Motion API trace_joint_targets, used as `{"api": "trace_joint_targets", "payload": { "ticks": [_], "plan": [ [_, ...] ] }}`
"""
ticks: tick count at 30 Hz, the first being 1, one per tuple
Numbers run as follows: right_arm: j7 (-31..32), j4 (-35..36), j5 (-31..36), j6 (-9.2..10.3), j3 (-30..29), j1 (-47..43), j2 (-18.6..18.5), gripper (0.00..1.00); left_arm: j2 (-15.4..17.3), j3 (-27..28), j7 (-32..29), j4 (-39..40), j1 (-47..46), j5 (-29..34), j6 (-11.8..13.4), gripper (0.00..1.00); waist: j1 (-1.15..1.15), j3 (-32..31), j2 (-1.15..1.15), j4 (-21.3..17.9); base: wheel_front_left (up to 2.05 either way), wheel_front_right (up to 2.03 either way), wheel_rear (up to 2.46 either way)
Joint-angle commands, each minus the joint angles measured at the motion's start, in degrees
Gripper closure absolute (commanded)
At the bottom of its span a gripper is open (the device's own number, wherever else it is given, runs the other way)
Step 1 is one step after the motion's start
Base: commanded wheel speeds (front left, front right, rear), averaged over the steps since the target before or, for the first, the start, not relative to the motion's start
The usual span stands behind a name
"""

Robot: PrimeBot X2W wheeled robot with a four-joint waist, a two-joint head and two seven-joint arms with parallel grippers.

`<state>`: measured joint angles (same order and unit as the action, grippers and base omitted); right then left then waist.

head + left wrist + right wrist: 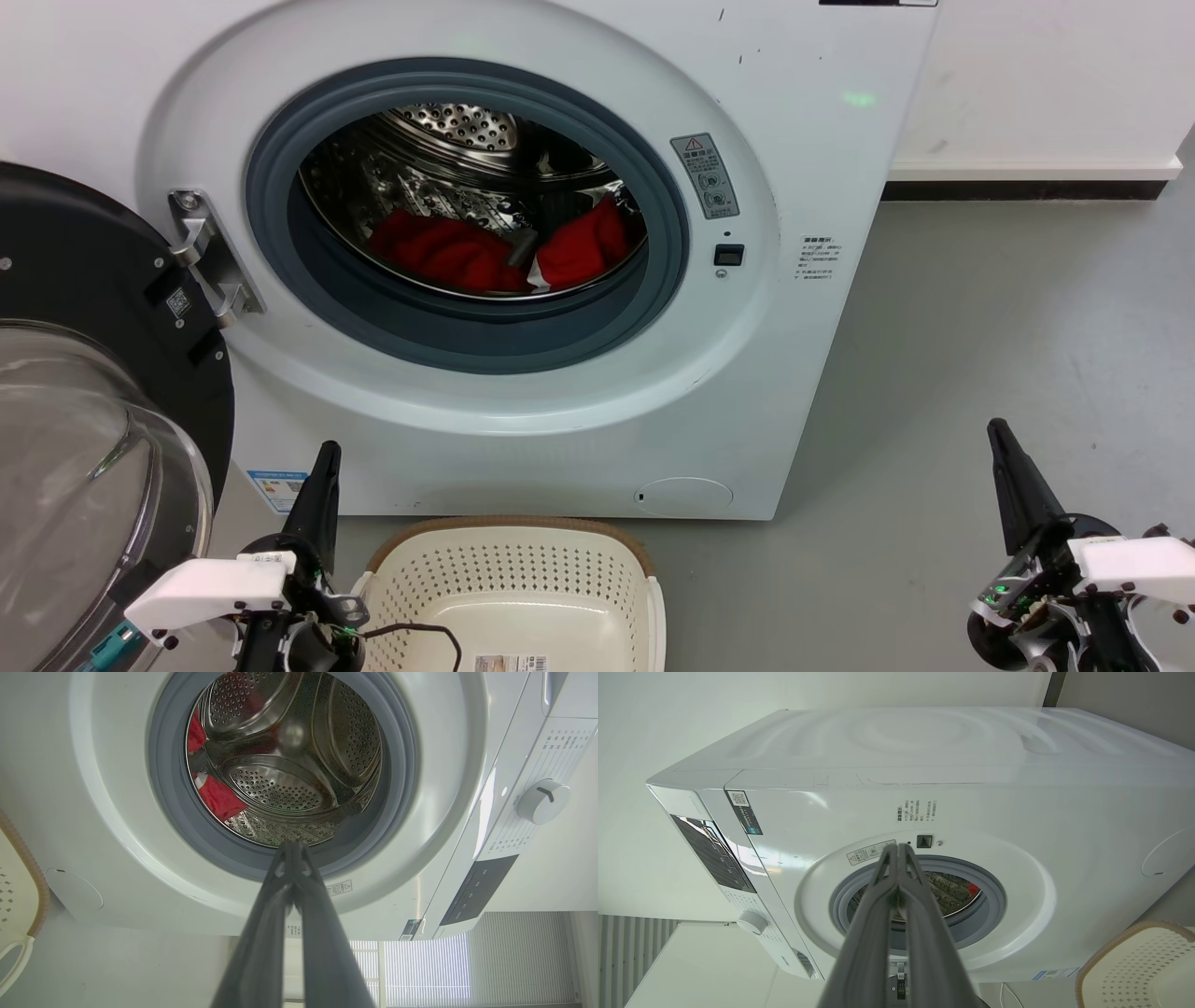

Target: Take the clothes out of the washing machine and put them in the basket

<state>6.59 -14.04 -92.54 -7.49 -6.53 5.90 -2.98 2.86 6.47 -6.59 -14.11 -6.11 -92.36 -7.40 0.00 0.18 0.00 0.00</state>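
The white washing machine (523, 401) stands with its door (84, 392) swung open to the left. In the bottom of its steel drum (467, 140) lie the red clothes (448, 252), one heap at the left and one (583, 247) at the right. The cream basket (513, 569) sits on the floor just in front of the machine, empty. My left gripper (327, 453) is shut at the lower left, beside the basket's left rim. My right gripper (997, 431) is shut at the lower right over bare floor. The left wrist view shows red cloth (217, 800) in the drum beyond the left gripper (293, 843); the right gripper (899, 845) points at the washing machine (924, 793).
The open glass door takes up the left side. Grey floor (980, 373) spreads to the right of the machine, up to a white wall with a dark skirting (1022, 189). A black cable (420, 635) hangs over the basket's left side.
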Motion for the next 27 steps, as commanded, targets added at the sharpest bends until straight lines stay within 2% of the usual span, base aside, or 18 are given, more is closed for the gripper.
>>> {"api": "trace_joint_targets", "payload": {
  "ticks": [1,27],
  "plan": [
    [0.0,-0.1,0.3,0.00,0.0,0.7,0.2,1.00,0.0,0.1,-0.1,0.0,-0.3,-0.1,-0.2,1.00,0.00,0.0,0.00,0.0,0.00,0.00,0.00],
    [0.0,-0.1,0.3,0.00,0.0,0.7,0.2,1.00,0.0,0.1,-0.1,0.0,-0.3,-0.1,-0.2,1.00,0.00,0.0,0.00,0.0,0.00,0.00,0.00]
  ]
}}
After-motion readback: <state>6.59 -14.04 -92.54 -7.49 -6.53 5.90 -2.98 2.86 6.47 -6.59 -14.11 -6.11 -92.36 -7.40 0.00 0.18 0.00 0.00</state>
